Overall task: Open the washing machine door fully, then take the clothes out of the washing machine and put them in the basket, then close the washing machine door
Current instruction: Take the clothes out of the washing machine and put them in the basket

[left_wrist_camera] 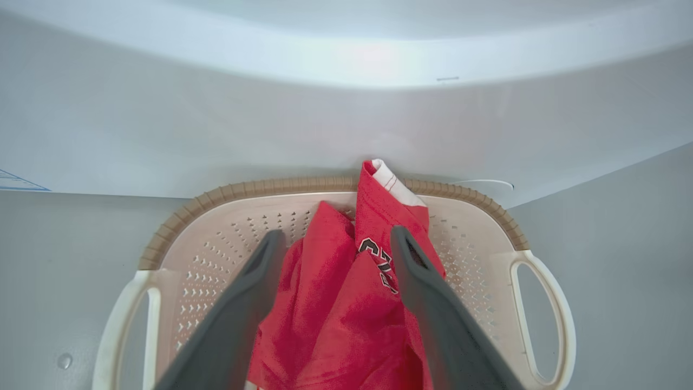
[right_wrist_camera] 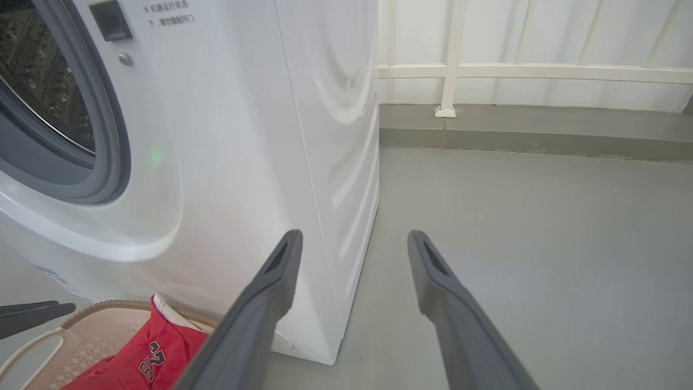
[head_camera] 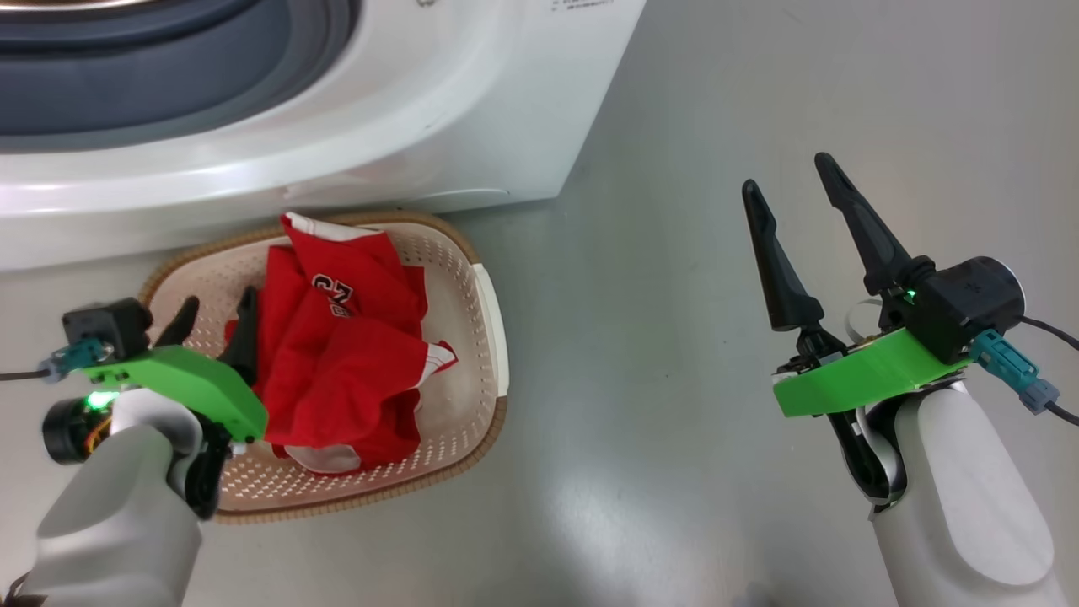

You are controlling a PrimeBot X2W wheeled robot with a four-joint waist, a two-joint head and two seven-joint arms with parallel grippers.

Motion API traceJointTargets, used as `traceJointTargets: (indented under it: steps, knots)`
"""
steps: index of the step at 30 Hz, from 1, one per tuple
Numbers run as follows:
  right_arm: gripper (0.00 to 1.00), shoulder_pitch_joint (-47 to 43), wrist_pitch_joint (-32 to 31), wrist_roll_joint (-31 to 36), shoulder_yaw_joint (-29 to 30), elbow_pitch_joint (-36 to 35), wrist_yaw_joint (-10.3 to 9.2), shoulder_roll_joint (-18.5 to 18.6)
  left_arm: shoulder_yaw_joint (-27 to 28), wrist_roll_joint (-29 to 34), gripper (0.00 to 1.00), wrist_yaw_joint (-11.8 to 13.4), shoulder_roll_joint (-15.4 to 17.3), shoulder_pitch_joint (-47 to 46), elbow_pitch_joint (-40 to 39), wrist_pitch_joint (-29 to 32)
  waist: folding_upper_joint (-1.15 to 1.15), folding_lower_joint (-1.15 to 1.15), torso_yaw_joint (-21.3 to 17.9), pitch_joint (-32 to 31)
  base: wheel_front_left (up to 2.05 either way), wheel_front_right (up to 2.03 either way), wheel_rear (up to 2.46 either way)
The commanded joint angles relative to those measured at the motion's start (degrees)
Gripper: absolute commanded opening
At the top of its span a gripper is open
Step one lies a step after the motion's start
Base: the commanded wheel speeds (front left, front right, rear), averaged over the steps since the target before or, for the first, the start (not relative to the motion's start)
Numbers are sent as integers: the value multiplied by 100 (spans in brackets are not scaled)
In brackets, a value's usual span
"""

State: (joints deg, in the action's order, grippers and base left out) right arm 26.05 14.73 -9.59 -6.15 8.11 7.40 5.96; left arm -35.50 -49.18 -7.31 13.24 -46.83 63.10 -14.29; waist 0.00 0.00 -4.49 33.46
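Note:
The cream basket (head_camera: 451, 287) stands on the floor against the foot of the white washing machine (head_camera: 438, 126). Red clothes (head_camera: 337, 362) with white trim lie heaped in it, one edge draped over the far rim. My left gripper (head_camera: 215, 314) hangs open just above the pile's left side; in the left wrist view its fingers (left_wrist_camera: 260, 281) straddle the red clothes (left_wrist_camera: 330, 303) without pinching them. My right gripper (head_camera: 786, 174) stands open over bare floor to the right, holding nothing. The machine's grey gasket (right_wrist_camera: 111, 162) and steel drum (right_wrist_camera: 43, 81) show. The washing machine door is out of view.
Grey floor (head_camera: 657, 337) spreads to the right of the machine and basket. A low curb and a white railing (right_wrist_camera: 449, 70) close it off behind the machine. The basket's white handle (left_wrist_camera: 557, 314) faces the open floor.

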Motion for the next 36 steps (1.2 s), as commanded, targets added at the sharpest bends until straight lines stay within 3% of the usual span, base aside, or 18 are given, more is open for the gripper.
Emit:
traceJointTargets:
  steps: [1, 19, 36]
  knots:
    - [100, -107, 27, 56, -72, -108, 9, 3, 204, 85, 100, -18, 288, 171, -92, -70, 0, 0, 48, -79, 0, 0, 0]
    - [100, -489, 27, -47, -46, 75, 9, 149, 1989, 1846, 100, 24, 172, 1121, -1366, -71, 0, 0, 181, -1007, 0, 0, 0]
    - [100, -1192, 27, -198, -36, 201, 9, 342, 3456, 3236, 100, -3, -284, 2791, -3485, -71, 0, 0, 221, -2107, 0, 0, 0]
